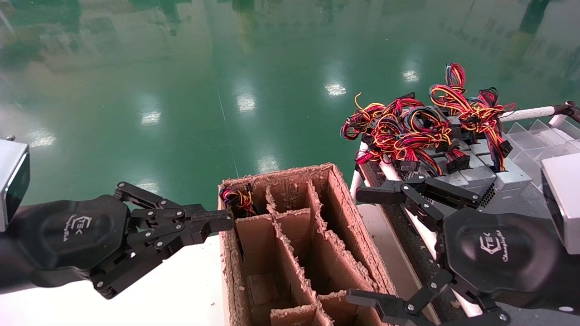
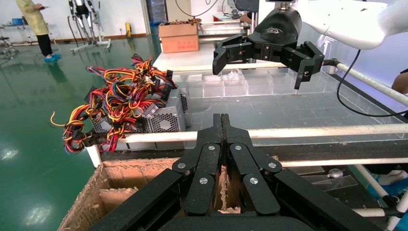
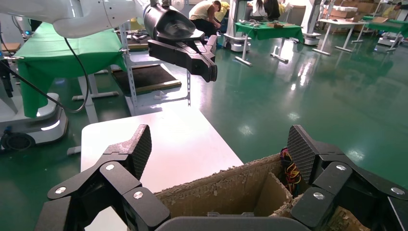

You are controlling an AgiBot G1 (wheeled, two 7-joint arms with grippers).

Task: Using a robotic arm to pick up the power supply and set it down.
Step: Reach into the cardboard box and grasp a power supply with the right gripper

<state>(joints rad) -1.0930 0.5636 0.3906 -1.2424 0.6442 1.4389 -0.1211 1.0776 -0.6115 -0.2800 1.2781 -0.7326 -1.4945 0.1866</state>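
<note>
Green glossy floor filled most of my head view, with the white counter at the bottom edge. On it stood the ragged cardboard box, split by dividers into compartments. Its far-left compartment held a red-yellow wire bundle, and whatever those wires belonged to was hidden below the rim. The near end of the box was cut off by the frame.

To the right, on a railed rack, the power supplies sat packed together under a tangle of wires. I could not count the units, since cables covered most of them. My left wrist view showed what the head view hid: honeycomb vent grilles on their sides and clear plastic trays farther along the rack.

The right pincer hung above the gap between the box and the rack, fingers spread wide and holding nothing. The right wrist view showed its ridged pads standing far apart over the box's edge. The left pincer hovered at the box's far-left corner, fingers pressed together and empty, as the left wrist view confirmed.
</note>
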